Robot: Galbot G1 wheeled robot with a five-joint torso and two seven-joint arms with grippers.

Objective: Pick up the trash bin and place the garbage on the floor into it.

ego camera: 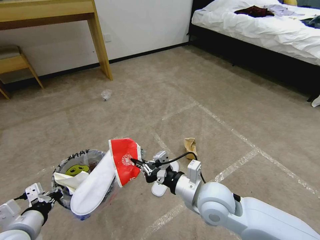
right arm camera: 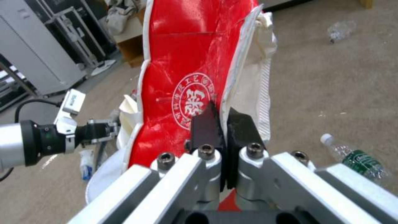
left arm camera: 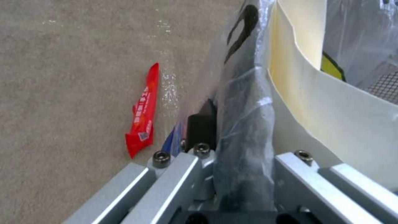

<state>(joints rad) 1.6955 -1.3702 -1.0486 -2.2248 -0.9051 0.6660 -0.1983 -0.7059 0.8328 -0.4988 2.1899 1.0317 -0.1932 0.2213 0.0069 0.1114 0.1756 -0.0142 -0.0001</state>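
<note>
The right pincer (ego camera: 136,162) is closed thin on the edge of a flat red wrapper with white trim and a round white seal (ego camera: 125,160), holding it just over the small round trash bin lined with a clear smiley-face bag (ego camera: 77,162). The left pincer (ego camera: 57,194) is clamped on the bin's rim, steadying it on the carpet. The wrapper looks light, limp and slippery, so an edge pinch suits it. A long white slipper sole (ego camera: 93,185) overhangs the rim, crowding the opening; other litter lies on the carpet around
</note>
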